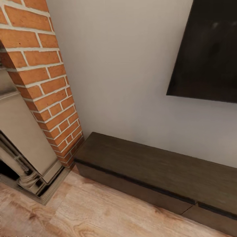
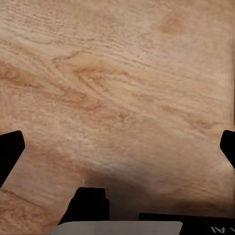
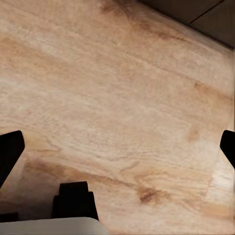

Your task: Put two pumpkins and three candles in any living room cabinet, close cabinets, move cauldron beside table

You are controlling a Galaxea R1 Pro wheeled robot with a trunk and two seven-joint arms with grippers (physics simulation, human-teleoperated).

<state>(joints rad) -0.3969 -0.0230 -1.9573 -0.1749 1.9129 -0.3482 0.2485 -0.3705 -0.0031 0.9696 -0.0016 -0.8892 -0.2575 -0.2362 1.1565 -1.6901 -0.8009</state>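
Observation:
The long, low dark-brown cabinet (image 1: 154, 168) stands against the white wall, running from the brick column to the right edge of the head view. Its flat front panels sit flush, with a seam (image 1: 191, 206) between two of them. A corner of the cabinet (image 3: 196, 11) also appears in the right wrist view. My left gripper (image 2: 120, 147) hangs open over bare wood floor, with nothing between its fingers (image 2: 11, 149). My right gripper (image 3: 120, 147) is open over the floor too, close to the cabinet front. The pumpkins, candles and cauldron are out of view.
A red brick column (image 1: 49, 82) with a beige fireplace surround (image 1: 26, 148) stands left of the cabinet. A black wall-mounted screen (image 1: 207, 49) hangs above it. Light wood floor (image 1: 98, 214) lies in front.

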